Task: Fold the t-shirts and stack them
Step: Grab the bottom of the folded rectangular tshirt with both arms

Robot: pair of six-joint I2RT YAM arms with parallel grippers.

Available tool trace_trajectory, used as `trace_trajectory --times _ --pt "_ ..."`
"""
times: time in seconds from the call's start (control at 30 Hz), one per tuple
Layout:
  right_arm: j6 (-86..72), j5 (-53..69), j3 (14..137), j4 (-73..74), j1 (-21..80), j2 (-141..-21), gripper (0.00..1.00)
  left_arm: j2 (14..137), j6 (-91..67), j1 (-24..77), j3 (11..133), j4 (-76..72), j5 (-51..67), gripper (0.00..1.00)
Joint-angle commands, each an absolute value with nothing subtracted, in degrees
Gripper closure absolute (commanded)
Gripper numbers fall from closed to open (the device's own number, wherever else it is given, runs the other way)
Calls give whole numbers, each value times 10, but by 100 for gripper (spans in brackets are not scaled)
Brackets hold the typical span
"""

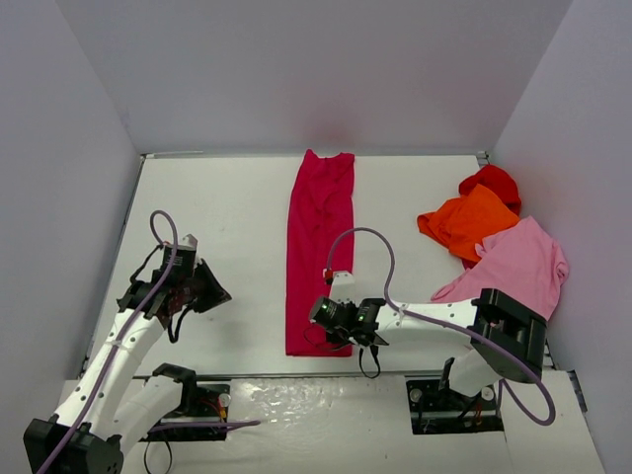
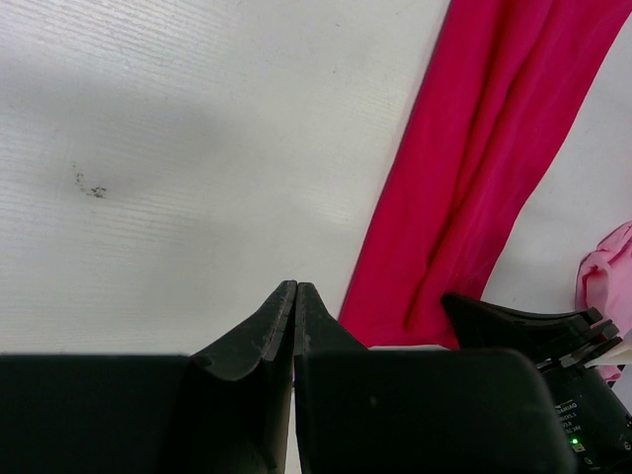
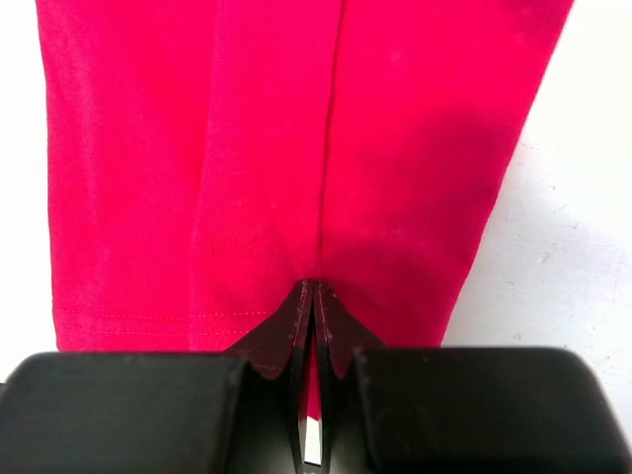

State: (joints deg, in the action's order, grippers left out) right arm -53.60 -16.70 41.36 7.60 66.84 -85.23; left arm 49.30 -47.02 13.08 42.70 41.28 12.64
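Observation:
The crimson-magenta t-shirt lies folded into a long narrow strip running from the near edge to the far wall; it also fills the right wrist view and shows in the left wrist view. My right gripper sits at its near hem, shut on a pinch of the fabric along the centre crease. Over bare table to the left of the strip, my left gripper is shut and empty. At the right, the orange, red and light pink t-shirts lie crumpled in a heap.
White table enclosed by grey walls on the left, far and right sides. The right arm stretches across the near right, beside the pink shirt. A small dark speck marks the table surface.

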Motion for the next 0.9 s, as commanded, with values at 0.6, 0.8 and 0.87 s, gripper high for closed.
trace_trajectory --times 0.6,0.8,0.87 --pt "-436 -207 653 119 733 -980 82 489 -474 134 417 383 134 100" --pt "-455 -264 659 110 747 -964 52 489 -468 135 416 389 131 100" --pt "-451 -284 651 108 733 -941 52 488 -469 135 416 387 129 100"
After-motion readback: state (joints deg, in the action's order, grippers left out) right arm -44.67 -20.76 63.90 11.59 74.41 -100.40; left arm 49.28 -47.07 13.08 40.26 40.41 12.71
